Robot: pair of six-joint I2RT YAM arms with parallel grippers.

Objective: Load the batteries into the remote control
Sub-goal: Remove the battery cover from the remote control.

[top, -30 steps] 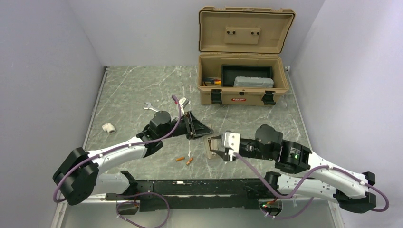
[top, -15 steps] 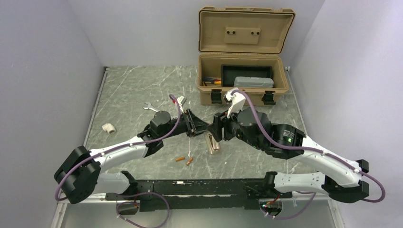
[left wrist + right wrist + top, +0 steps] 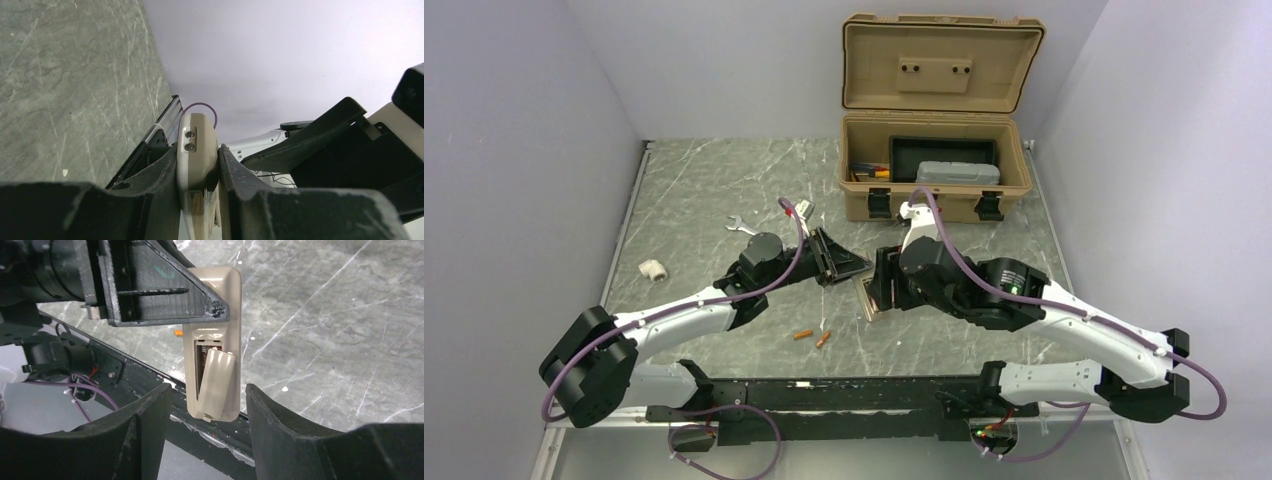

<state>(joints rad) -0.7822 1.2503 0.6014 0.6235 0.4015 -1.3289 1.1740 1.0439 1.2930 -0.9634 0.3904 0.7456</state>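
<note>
My left gripper (image 3: 836,264) is shut on the remote control (image 3: 864,299) and holds it back side up above the table. In the left wrist view the remote (image 3: 197,145) is pinched between the two fingers. In the right wrist view the remote (image 3: 212,335) shows its tan back, with the battery bay cover (image 3: 215,376) lifted askew over the open bay. My right gripper (image 3: 207,402) is open, one finger on each side of the remote's near end, not touching it. Two orange batteries (image 3: 802,335) (image 3: 824,339) lie on the table in front of the left gripper.
An open tan toolbox (image 3: 936,205) stands at the back right, holding a black tray and a grey case. A silver wrench (image 3: 741,226) and a small white fitting (image 3: 653,268) lie to the left. The black base rail (image 3: 824,395) runs along the near edge.
My right arm was already at the remote; it has shifted a little toward the back, turned its wrist, and come down with open fingers around the remote's end. The left gripper has kept hold of the remote.
</note>
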